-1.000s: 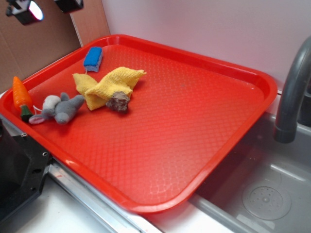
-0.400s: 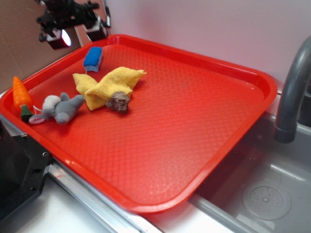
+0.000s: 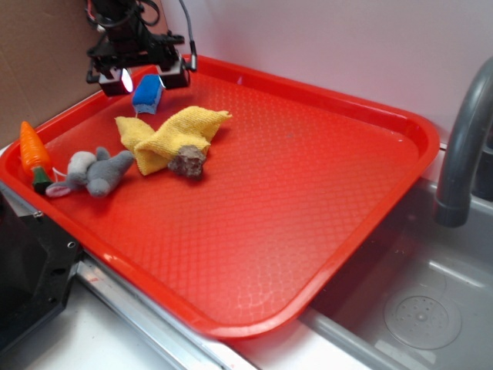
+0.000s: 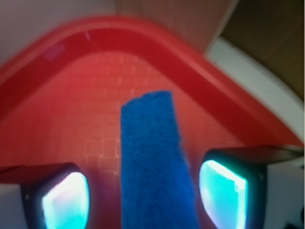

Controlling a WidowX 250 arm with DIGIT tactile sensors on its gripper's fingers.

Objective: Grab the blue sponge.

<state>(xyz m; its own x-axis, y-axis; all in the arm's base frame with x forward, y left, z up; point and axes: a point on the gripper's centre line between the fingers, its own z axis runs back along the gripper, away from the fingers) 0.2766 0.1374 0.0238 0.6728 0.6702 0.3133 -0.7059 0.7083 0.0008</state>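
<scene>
- While the claw (image 3: 143, 79) hangs at the far left corner of the red tray (image 3: 323, 231), its fingers (image 4: 64, 198) stand wide apart on either side of the blue sponge (image 3: 146, 94).
- The pads do not touch the sponge.
- Just in front of the sponge lies a yellow cloth (image 3: 173, 135); a grey plush mouse (image 3: 92, 173) and a toy carrot (image 3: 35, 154) sit nearer the tray's left edge.

The wrist view is blurred.

txt: none legible | labels/brands/nos: none | both views
</scene>
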